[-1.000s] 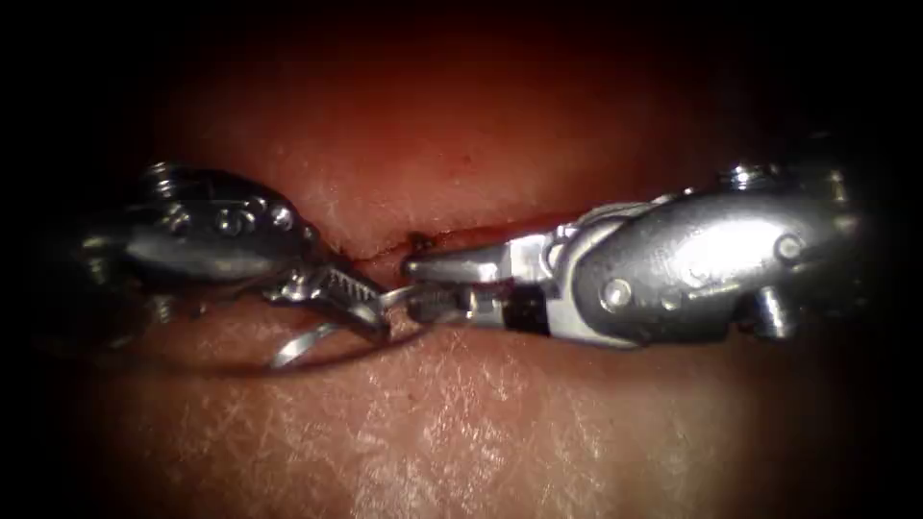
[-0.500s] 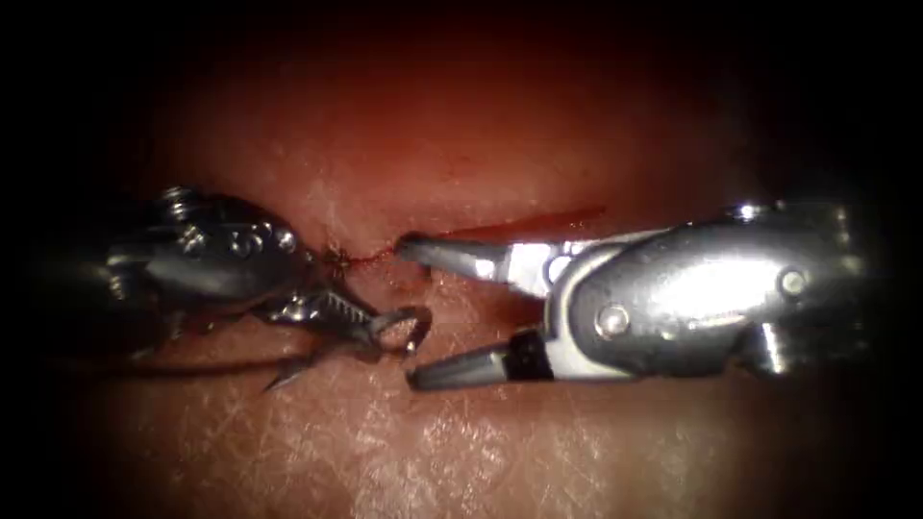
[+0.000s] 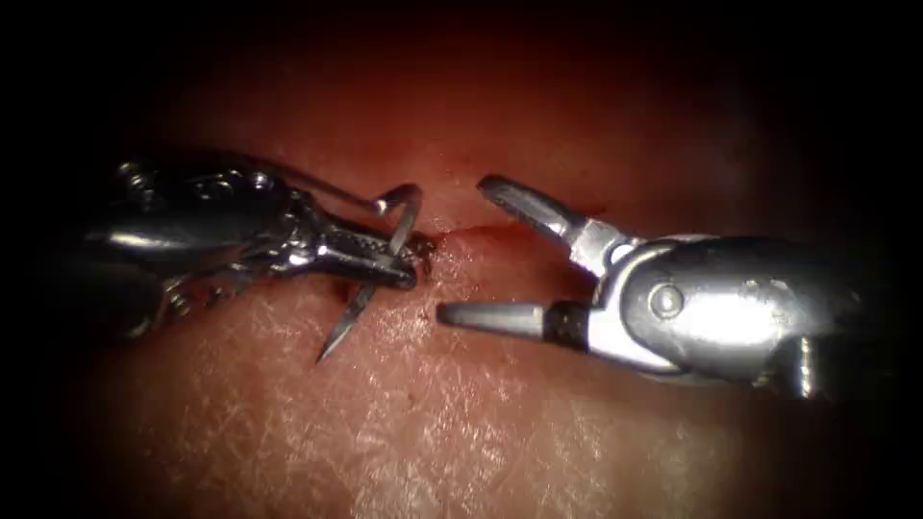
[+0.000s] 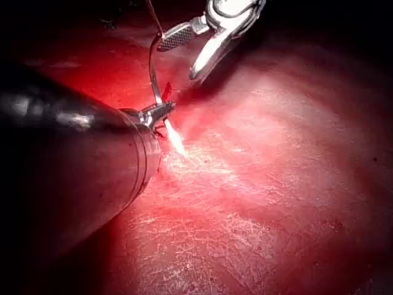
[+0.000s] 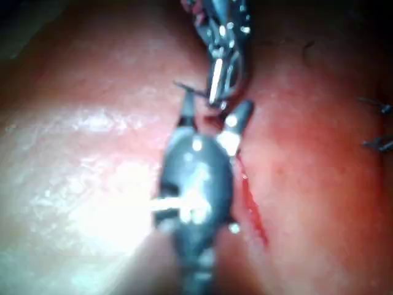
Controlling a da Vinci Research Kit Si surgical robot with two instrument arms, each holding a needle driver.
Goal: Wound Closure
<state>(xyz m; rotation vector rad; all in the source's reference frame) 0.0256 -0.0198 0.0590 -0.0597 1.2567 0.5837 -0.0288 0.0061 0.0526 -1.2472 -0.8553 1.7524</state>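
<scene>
On my endoscope view the left tool comes in from nine o'clock. I find its jaws clamped on the needle at about mid-curve. The needle's sharp tip points toward seven o'clock, clear above the tissue and not in it. The blunt end arcs up toward twelve o'clock, above the jaws. I can make out a thin thread from the blunt end, running up and to the left above the left tool.

The right tool enters from three o'clock. Its jaws stand wide apart and hold nothing. The upper jaw points toward ten o'clock. The lower jaw points toward nine o'clock, near the needle without touching it. The cut runs as a thin red line between the two tools, with the left tool's jaw tips at its left end.

On my left wrist view the left tool grips the needle, which curves up toward the open right tool. The bright tip lies just past the jaws, over the tissue.

On my right wrist view the right tool has its jaws spread, with the left tool at twelve o'clock from it. Red fluid marks the cut running toward five o'clock.
</scene>
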